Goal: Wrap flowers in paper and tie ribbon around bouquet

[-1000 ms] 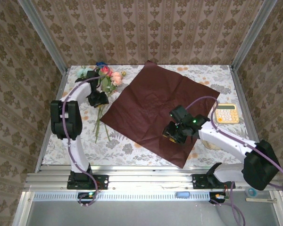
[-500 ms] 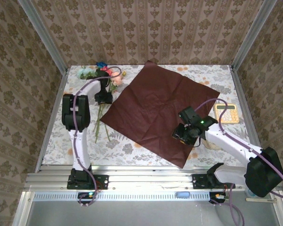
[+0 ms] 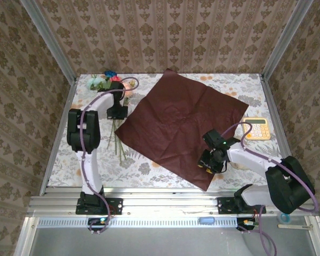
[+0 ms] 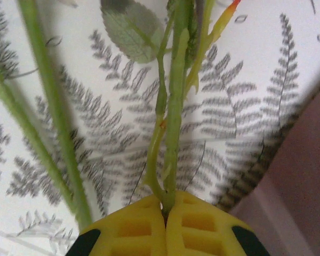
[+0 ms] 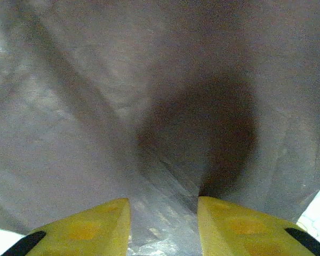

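My left gripper [image 4: 165, 209] is clamped on a stem of the flowers [image 3: 104, 81], far-left on the floral-cloth worktop [image 3: 229, 84]. Right gripper [image 5: 164, 208] gapes partway over the paper [image 3: 181, 117], holding nothing. Patterned wallpaper [image 3: 165, 32] all round.

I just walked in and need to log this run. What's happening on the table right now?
Two robot arms are starting on a bouquet. The left gripper has its jaws shut on the green stems of the flowers, on the tablecloth just left of the paper. The right gripper hangs low over the near right part of that dark red sheet, jaws apart. The paper lies spread flat, and the flowers are not yet on it.
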`<state>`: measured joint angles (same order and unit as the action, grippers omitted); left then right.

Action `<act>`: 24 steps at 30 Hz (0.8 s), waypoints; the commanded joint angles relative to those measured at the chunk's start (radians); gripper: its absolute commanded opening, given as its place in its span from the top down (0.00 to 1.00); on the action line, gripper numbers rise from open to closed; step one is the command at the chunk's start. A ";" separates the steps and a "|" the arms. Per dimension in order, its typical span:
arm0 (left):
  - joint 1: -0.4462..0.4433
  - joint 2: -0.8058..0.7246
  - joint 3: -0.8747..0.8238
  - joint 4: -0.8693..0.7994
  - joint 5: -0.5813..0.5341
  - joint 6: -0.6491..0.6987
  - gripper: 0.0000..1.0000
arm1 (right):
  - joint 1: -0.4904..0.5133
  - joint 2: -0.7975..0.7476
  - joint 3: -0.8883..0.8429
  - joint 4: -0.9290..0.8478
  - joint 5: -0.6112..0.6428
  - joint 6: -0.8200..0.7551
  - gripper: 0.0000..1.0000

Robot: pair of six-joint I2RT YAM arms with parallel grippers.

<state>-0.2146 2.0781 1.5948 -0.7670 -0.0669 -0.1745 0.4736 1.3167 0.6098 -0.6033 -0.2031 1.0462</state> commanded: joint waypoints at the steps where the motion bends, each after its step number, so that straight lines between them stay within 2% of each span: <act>1: -0.011 -0.116 -0.003 -0.022 -0.033 0.018 1.00 | 0.000 0.022 -0.017 -0.012 -0.007 0.020 0.63; 6: -0.021 -0.190 0.020 -0.062 -0.057 0.012 1.00 | 0.002 0.019 -0.053 -0.015 -0.018 0.041 0.66; 11: -0.017 -0.261 0.026 -0.084 -0.021 -0.035 1.00 | 0.017 0.019 -0.091 0.002 -0.060 0.085 0.69; 13: -0.017 -0.293 0.027 -0.074 0.042 -0.085 1.00 | 0.033 0.021 -0.100 0.015 -0.085 0.109 0.69; 16: -0.041 -0.334 -0.008 0.030 0.211 -0.202 1.00 | 0.072 0.021 -0.113 0.042 -0.126 0.160 0.70; 20: -0.150 -0.319 -0.030 0.216 0.373 -0.357 1.00 | 0.128 0.004 -0.117 0.052 -0.164 0.229 0.70; 24: -0.284 -0.236 -0.027 0.466 0.489 -0.510 1.00 | 0.145 -0.069 -0.124 0.048 -0.157 0.273 0.68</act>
<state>-0.4202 1.7885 1.5749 -0.5285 0.2596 -0.5243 0.6071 1.2785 0.5220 -0.4984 -0.3645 1.2541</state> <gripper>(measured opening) 0.048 0.319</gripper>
